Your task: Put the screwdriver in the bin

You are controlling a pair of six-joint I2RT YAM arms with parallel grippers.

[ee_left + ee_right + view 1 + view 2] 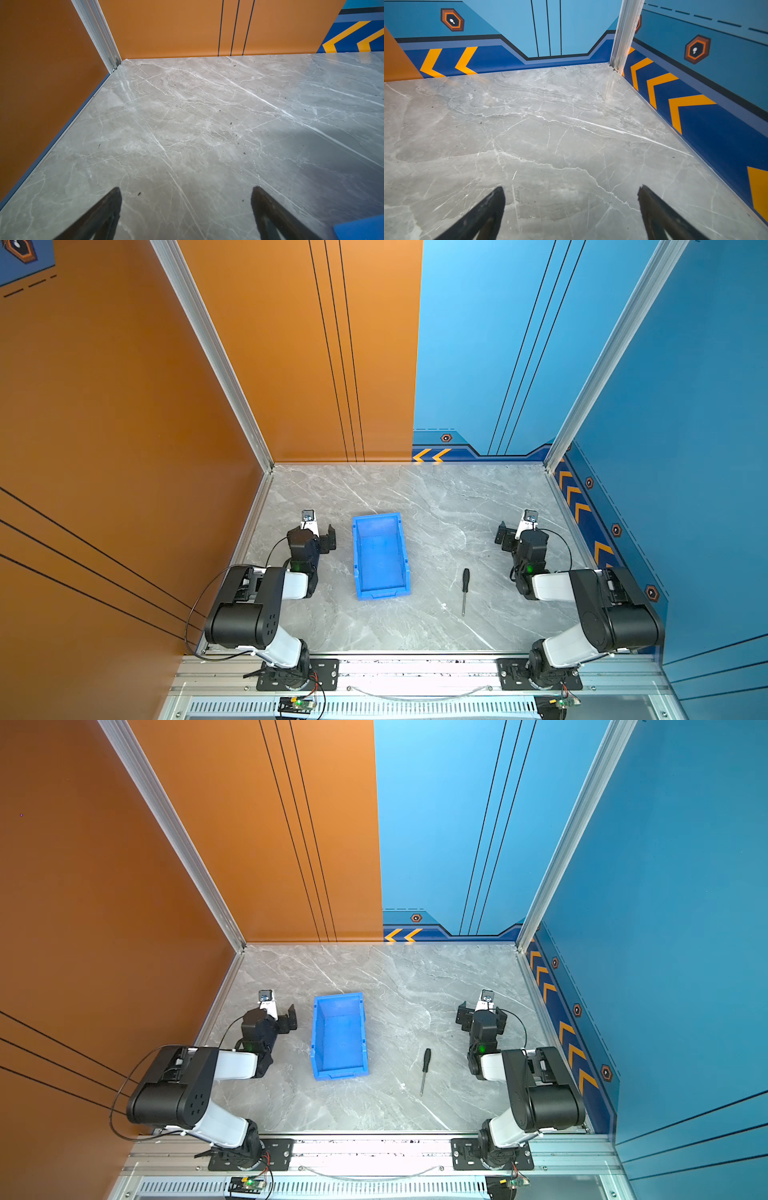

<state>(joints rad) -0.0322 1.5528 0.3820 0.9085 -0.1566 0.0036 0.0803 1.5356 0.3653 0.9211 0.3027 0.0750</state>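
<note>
Well, from my console nothing is held: the screwdriver [465, 591] lies flat on the marble tabletop [436, 506], at about four o'clock from the bin [380, 560] and apart from its wall, handle toward twelve, tip toward six. Both claws stand wide over bare table, the left gripper [187, 189] at nine o'clock of the bin, the right gripper [571, 187] at two o'clock of the tool. I judge the right arm nearer, so it should make the pick.
</note>
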